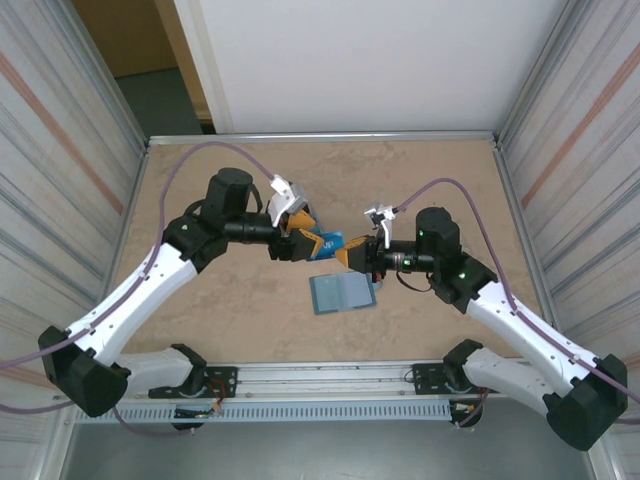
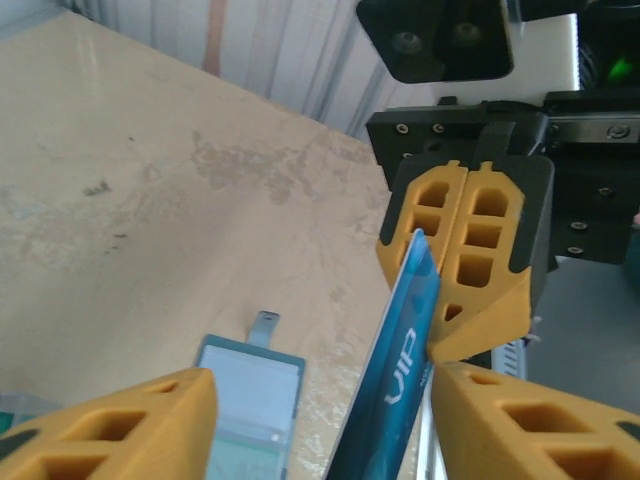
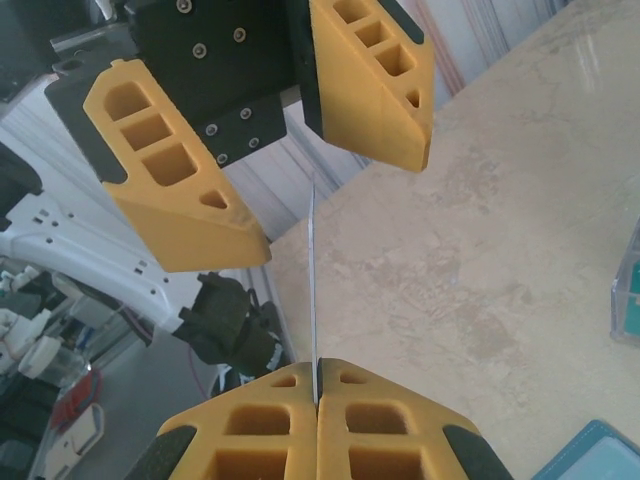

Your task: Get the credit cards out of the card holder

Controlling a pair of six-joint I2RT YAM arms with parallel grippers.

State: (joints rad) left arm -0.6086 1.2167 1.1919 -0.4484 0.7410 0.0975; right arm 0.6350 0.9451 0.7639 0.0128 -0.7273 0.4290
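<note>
Tabletop (image 1: 420, 190) below; card (image 2: 395, 380) between right fingers (image 3: 260, 428)

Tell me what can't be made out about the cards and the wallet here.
1. Right wrist view: the blue card is edge-on, so its face is hidden.
2. Top view: the wallet is too small to show whether cards remain inside.
3. Left wrist view: the wallet's near part is cut off by the bottom edge and a finger of the left gripper.
4. Right wrist view: a pale flat thing is cut off by the right edge, unidentifiable.
</note>
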